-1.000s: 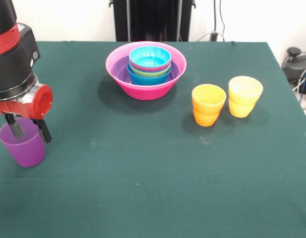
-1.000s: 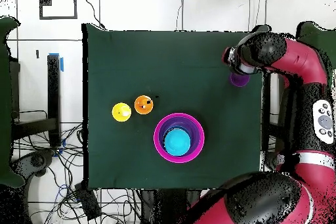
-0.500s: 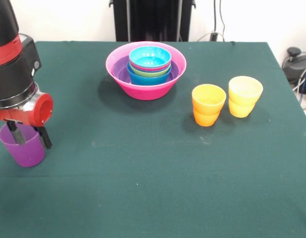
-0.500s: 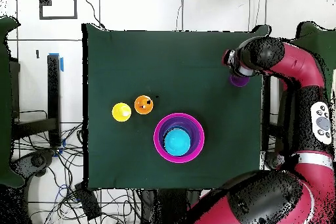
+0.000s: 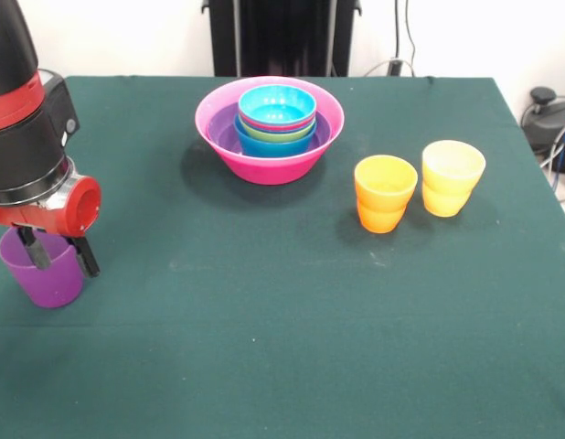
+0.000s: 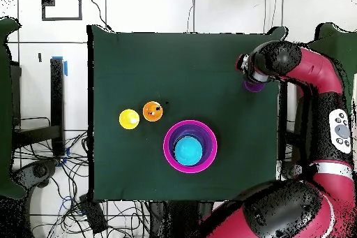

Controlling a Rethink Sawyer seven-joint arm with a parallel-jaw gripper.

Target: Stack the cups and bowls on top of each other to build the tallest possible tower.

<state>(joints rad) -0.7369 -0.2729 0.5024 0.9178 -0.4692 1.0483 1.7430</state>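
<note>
A translucent purple cup [image 5: 47, 283] stands upright near the table's left edge in the front view. My gripper [image 5: 58, 253] hangs over it, open: one finger hangs in front of the cup's near rim and the other sits outside its right wall. From overhead the gripper [image 6: 252, 77] covers most of the purple cup [image 6: 254, 87]. The hot-pink bowl [image 5: 264, 166] holds nested purple, blue, green and red-pink bowls, topped by a cyan bowl [image 5: 277, 103]. To the right stand an orange cup [image 5: 385, 192] and a yellow cup [image 5: 452, 176], side by side and upright.
The green table [image 5: 292, 320] ends close to the purple cup's left side. Overhead, the bowl pile's pink rim [image 6: 167, 148] lies near the robot's side, with the orange cup [image 6: 153, 112] and yellow cup [image 6: 129, 119] to its left.
In the front view the arm has shifted slightly right and lower over the purple cup. The finger spacing looks the same, and the cup has not moved.
</note>
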